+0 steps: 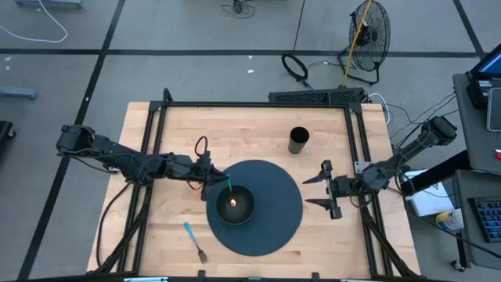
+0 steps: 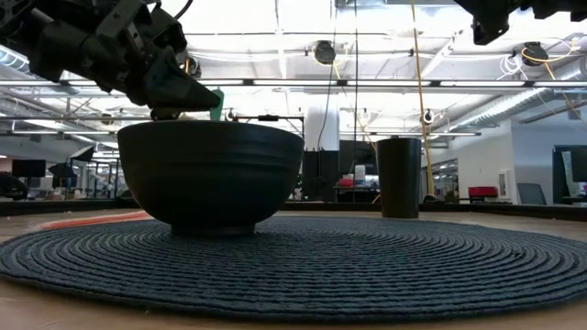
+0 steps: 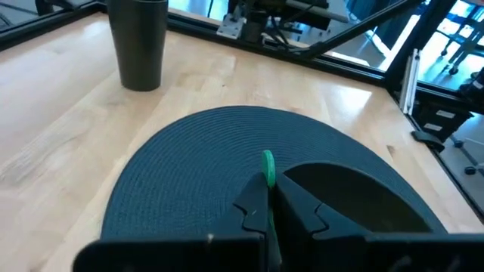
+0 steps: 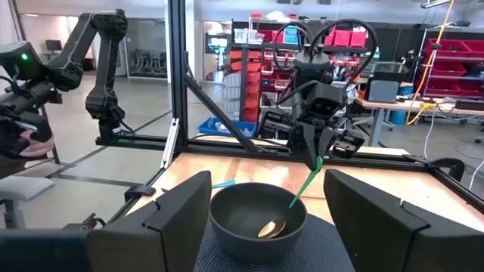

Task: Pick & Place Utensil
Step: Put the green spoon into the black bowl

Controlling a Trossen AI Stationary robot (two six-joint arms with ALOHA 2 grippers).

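The left gripper (image 1: 210, 178) was clamped tight on the green handle end of a spoon (image 4: 291, 204), held at the far-left rim of the dark bowl (image 1: 236, 205); the spoon slanted down with its metallic scoop resting inside the bowl. The bowl sat on the round woven mat (image 1: 278, 227), mid-table. The spoon looked light and stiff, its thin plastic handle likely slick, so a grip well up the handle, as here, seemed right, though it could pivot between the fingers. The right gripper (image 1: 329, 190) waited by the mat's right edge with fingers spread wide, holding nothing. 1 blue-handled fork (image 1: 196, 241) lay on the bare table left of the mat; a dark cup (image 1: 298, 141) stood behind.
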